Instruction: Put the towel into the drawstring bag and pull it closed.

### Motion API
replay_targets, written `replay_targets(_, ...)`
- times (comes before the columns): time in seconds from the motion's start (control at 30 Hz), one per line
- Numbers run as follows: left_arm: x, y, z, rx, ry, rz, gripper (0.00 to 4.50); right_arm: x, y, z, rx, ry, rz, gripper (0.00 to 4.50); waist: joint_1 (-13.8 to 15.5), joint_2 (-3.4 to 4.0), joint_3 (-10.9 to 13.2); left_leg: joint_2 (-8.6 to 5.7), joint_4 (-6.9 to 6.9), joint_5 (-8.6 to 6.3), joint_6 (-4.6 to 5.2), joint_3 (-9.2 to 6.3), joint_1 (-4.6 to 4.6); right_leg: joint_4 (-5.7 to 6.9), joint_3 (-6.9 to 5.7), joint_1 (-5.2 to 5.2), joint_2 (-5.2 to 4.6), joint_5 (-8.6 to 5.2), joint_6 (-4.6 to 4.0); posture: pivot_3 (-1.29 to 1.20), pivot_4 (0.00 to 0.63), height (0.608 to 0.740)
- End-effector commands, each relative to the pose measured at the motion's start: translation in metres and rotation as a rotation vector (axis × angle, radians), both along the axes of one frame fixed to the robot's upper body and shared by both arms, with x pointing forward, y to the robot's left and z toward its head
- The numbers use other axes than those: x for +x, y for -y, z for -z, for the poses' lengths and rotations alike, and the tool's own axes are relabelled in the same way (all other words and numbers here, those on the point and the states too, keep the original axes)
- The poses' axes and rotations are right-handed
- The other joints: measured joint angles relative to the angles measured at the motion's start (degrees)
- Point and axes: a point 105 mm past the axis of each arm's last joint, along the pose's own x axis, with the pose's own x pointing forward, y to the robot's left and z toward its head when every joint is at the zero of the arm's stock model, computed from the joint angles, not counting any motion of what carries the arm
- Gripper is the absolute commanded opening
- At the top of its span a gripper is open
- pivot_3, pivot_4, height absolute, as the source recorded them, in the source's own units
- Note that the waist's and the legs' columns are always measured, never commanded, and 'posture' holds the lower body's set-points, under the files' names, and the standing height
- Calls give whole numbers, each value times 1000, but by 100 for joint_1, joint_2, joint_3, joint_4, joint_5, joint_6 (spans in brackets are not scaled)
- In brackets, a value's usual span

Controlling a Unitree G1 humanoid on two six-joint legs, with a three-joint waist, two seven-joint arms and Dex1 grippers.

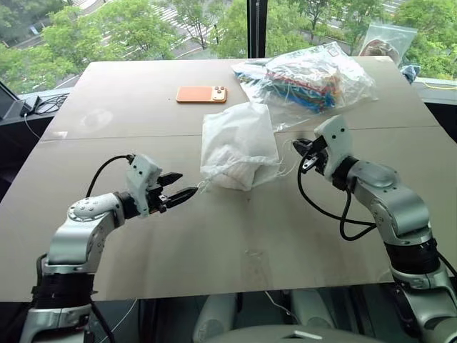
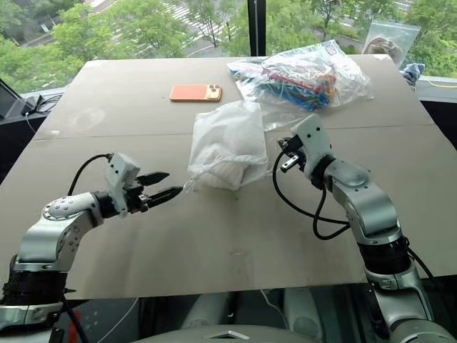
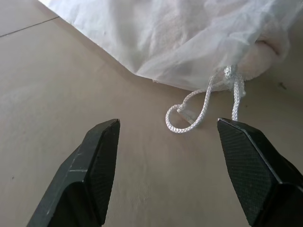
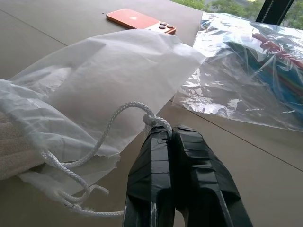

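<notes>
A: Table point(image 1: 143, 243) layout?
B: Drawstring bag point(image 1: 235, 139) lies mid-table, towel point(image 3: 265, 59) inside at its mouth.
A: Grippers?
B: Right gripper point(image 4: 163, 135) clenched on the bag's cord point(image 4: 118, 118). Left gripper point(image 1: 184, 187) released, jaws apart, just short of the other cord loop point(image 3: 189, 111).

Both arms are clad in silver-grey shells with black joints. A looping black cable is routed along each forearm. Black textured fingers are fitted to left claw point(image 1: 183, 189) and right claw point(image 1: 303, 156).
</notes>
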Motion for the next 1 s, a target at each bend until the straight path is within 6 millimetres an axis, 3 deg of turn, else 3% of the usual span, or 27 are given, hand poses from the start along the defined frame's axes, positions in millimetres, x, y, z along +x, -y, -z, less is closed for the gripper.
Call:
replay_targets(0.03,3,8,1,64,60,37,3332,1,1,-14,4,49,1,0,-17,0,0,0,0,0,0,1,0,1,0,0,0,0,0,0,150,740)
replay_targets(0.3,13,10,11,137,105,49,3332,0,3,-14,0,50,11,0,-25,0,0,0,0,0,0,1,1,2,-1,0,2,0,1,0,150,740)
replay_targets(0.4,18,13,11,129,122,43,2578,-1,4,-15,3,50,16,0,-19,0,0,-1,0,0,0,0,1,2,-1,0,1,0,1,0,150,740)
replay_targets(0.57,21,18,10,83,131,39,364,0,7,-13,6,44,28,0,-29,0,0,-2,0,0,1,1,1,2,-1,1,0,1,1,0,150,740)
replay_targets(0.6,21,18,9,73,135,33,95,0,8,-12,6,44,32,0,-34,0,0,-2,0,0,1,1,1,2,-1,0,0,1,1,0,150,740)
replay_targets(0.67,23,14,2,47,163,5,95,1,12,-14,9,51,56,0,-36,0,0,-1,0,0,1,-1,1,4,-2,0,1,1,1,0,150,740)
replay_targets(0.7,24,11,-4,29,182,-15,95,3,15,-16,14,60,78,0,-35,0,0,-1,0,0,1,-2,1,5,-2,0,1,0,1,0,150,740)
replay_targets(0.83,39,-15,-60,-57,390,-187,95,11,41,-40,61,162,226,0,-16,0,0,-1,2,0,1,-4,0,5,-4,0,1,1,1,0,150,740)
replay_targets(0.9,49,-25,-102,-92,532,-304,95,10,49,-61,119,226,262,0,0,-1,0,-1,3,0,0,-7,-1,6,-8,0,1,1,2,0,150,740)
replay_targets(1.0,58,-28,-147,-136,668,-397,95,9,57,-83,165,286,287,0,7,-2,1,-4,9,0,0,-11,-5,5,-12,3,1,1,3,0,150,740)
